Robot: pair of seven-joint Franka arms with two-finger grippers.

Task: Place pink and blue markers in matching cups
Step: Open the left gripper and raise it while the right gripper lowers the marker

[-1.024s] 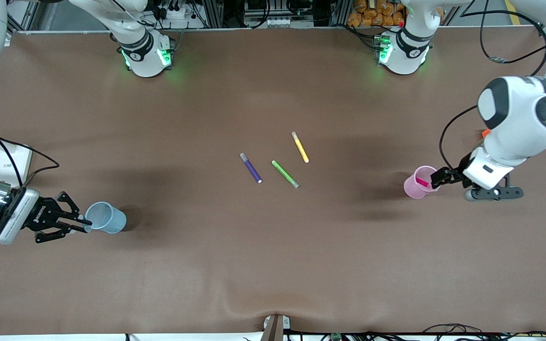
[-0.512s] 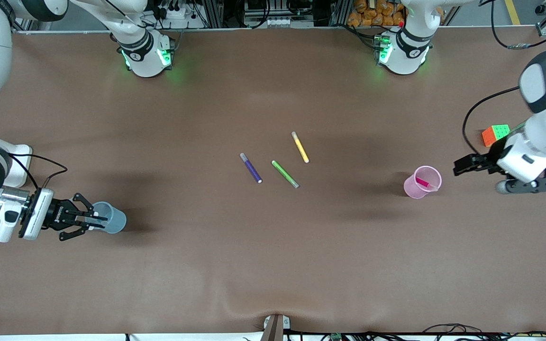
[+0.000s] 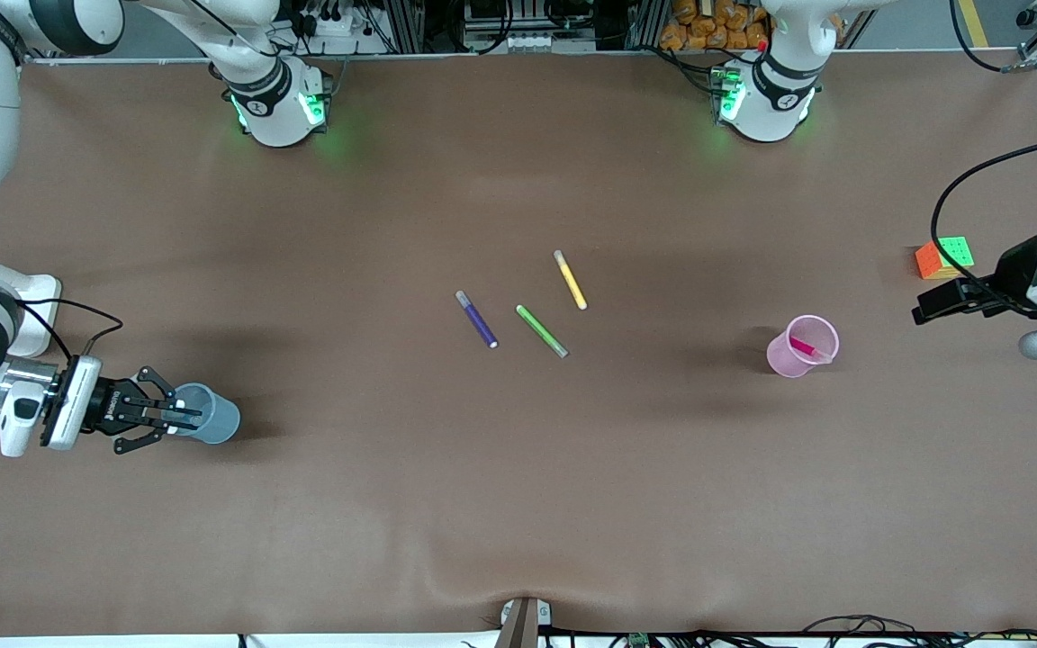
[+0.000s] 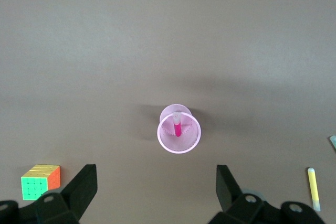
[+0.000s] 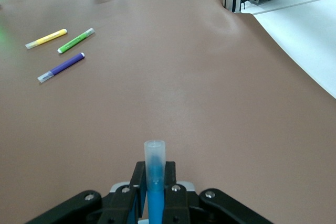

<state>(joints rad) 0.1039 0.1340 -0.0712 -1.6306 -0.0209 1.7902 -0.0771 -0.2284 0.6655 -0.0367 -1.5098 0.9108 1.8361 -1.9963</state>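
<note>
Right gripper point(image 3: 178, 417): lower left of the front view, over my blue cup point(image 3: 212, 415), clenched on the blue marker point(image 5: 155, 182).
Left gripper point(image 3: 924, 315): right edge, fingers released, empty.
Pink marker point(image 3: 803, 346): inside the pink cup point(image 3: 789, 357), right of centre.

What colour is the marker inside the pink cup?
Magenta pink. The marker stands in the pink cup, clearest in the left wrist view.

A matt brown cloth-like sheet, faintly rippled, covers the worktop point(image 3: 518, 495), the pink cup point(image 3: 802, 346) looks like translucent plastic, the blue marker point(image 5: 155, 182) clamped in the matt black right pincer point(image 5: 155, 192) is smooth plastic with a frosted cap.
</note>
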